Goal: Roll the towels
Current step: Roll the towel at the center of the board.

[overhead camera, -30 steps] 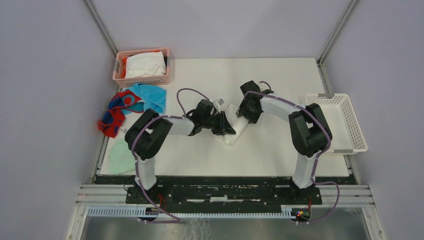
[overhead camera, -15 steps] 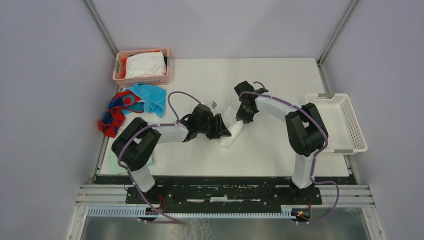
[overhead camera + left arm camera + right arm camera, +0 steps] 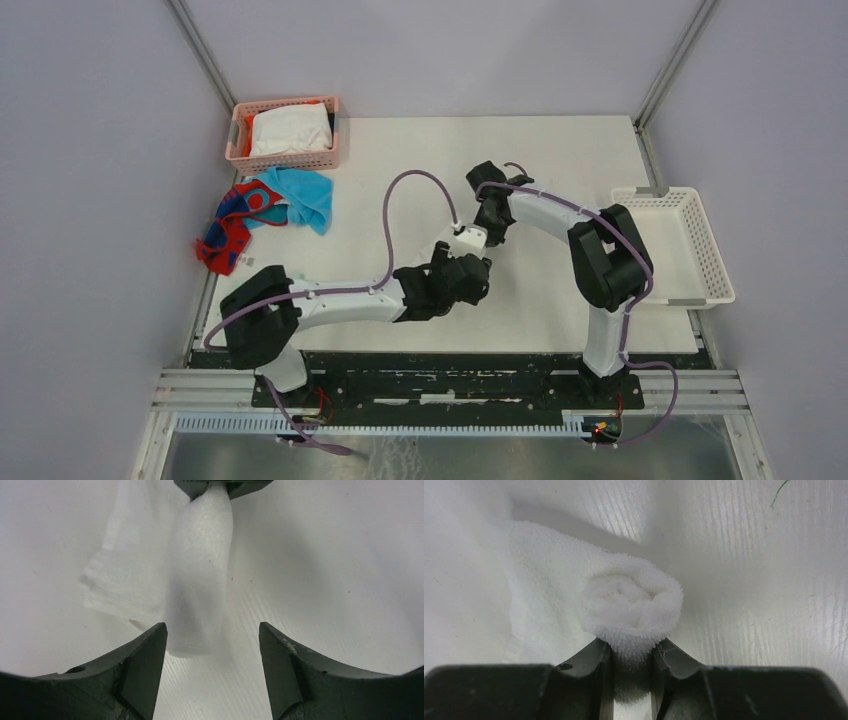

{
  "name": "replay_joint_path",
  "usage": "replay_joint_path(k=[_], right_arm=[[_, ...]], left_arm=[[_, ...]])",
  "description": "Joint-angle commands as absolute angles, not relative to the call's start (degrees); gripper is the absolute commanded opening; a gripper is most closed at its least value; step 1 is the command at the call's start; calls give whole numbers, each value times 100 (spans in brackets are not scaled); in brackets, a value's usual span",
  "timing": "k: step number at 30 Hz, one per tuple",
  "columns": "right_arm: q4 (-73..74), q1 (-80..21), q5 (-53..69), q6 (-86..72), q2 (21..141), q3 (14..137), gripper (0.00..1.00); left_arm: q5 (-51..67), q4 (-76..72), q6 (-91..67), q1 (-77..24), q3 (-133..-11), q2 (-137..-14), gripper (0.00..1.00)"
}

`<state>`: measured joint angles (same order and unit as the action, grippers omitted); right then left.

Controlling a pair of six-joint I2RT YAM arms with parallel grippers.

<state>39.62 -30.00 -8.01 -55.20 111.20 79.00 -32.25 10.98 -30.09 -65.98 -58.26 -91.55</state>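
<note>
Nearest, at the left gripper (image 3: 211,630): jaws spread wide, flanking the near end of the white towel (image 3: 200,570), gripping nothing. Mid-table for the white towel: rolled into a tight tube, fuzzy terry pile, spiral showing at one end, a loose flat flap trailing off one side. At its far end, the right gripper (image 3: 631,652): clamped on the rim of the roll's end. Beneath it all, a white table (image 3: 560,290), glossy and faintly ribbed. Farther off, at the table's left edge: red towel (image 3: 232,228) with dark-blue blotches, crumpled, touching the blue towel (image 3: 302,195), likewise loose and unrolled. Beyond those, a pink basket (image 3: 285,160) at the far left corner, white cloth (image 3: 290,130) inside. At the right edge, a white basket (image 3: 715,255). All around, plain pale-lilac walls.
</note>
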Motion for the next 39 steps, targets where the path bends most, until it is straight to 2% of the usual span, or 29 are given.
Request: replay_joint_path(k=[1,8,16,20,24,25,28,35,39], right_arm=[[4123,-3075,-799,-5425,11285,7999,13],[4110,-3076,-706,-5364,11269,7955,12],[4084,-3074,-605,-5336,11254,7943,12],[3956,-3060,-532,-5296,11170,7812,12],[3611,-3057,-435,-5232,10870,7553,15],[3517,-3043,-398,-5203,10785,7493,16],[3214,-2996,-208,-5146,10457,7337,26],[2660,-2813,-29,-5218,9773,6944,61],[2199,-2742,3,-5329,9523,6613,73]], left_arm=[[-4800,939,-1810,-6990,-6307,-9679,75],[-5027,269,-687,-7150,-6656,-10612,76],[-4960,115,-434,-7145,-6875,-11421,73],[-4917,255,-649,-7075,-6830,-11538,63],[-4195,310,-1115,-6798,-6500,-11174,39],[-3937,313,-1237,-6707,-6423,-11050,33],[-2886,261,-1634,-6382,-6159,-10629,28],[-258,-83,-2658,-5362,-5625,-10162,27],[909,-345,-3214,-4799,-5462,-10239,27]])
